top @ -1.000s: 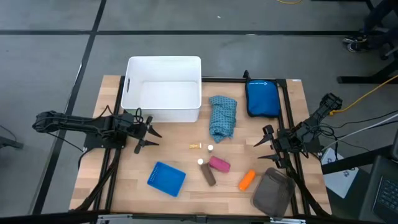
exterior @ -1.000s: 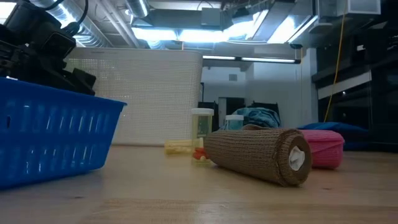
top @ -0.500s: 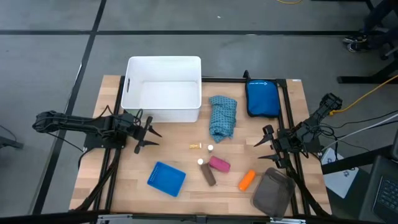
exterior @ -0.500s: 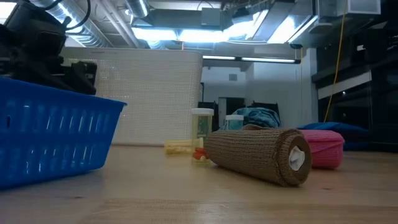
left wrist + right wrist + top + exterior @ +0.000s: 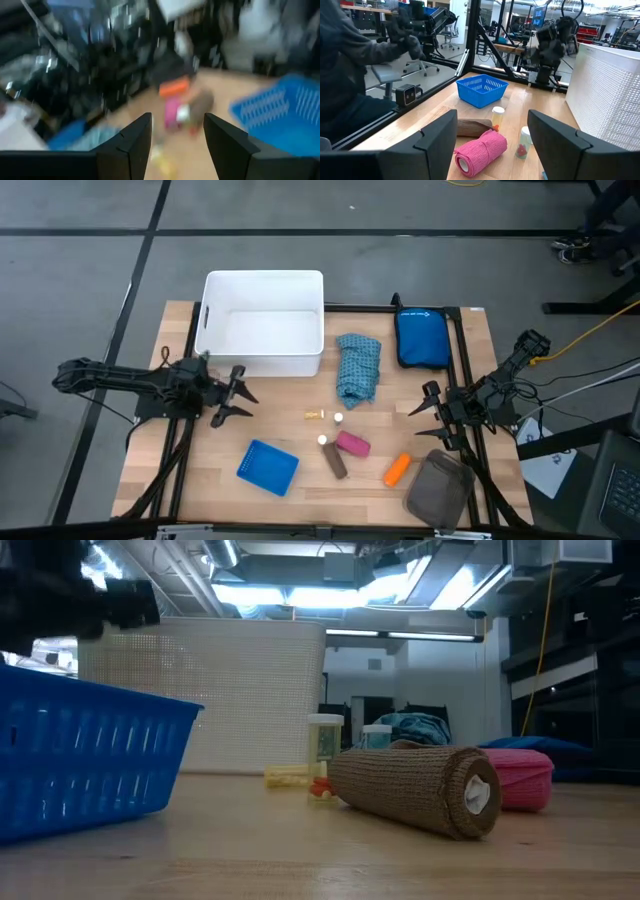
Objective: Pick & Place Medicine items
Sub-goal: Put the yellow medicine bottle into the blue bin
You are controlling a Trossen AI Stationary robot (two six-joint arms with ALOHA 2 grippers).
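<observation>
The medicine items lie on the wooden table's near middle: a pink roll (image 5: 352, 444), a brown roll (image 5: 335, 461), an orange tube (image 5: 397, 469), two small white vials (image 5: 339, 419) (image 5: 322, 440) and a yellowish bit (image 5: 315, 415). My left gripper (image 5: 236, 392) is open and empty, left of them and in front of the white bin (image 5: 262, 323). Its wrist view (image 5: 175, 140) is blurred. My right gripper (image 5: 424, 409) is open and empty to their right, its fingers wide apart in its wrist view (image 5: 492, 145). The pink roll (image 5: 480, 152) lies just ahead of it.
A blue basket (image 5: 268, 467) stands near the front edge. A teal cloth (image 5: 358, 367) and a blue pouch (image 5: 421, 338) lie at the back right. A grey pouch (image 5: 438, 490) lies at the front right corner. A person (image 5: 350, 65) shows beyond the table.
My left gripper has risen in the low view, from just above the blue basket's rim to well above it, still open. Its wrist picture is blurred by the motion. The items and my right gripper have kept still.
</observation>
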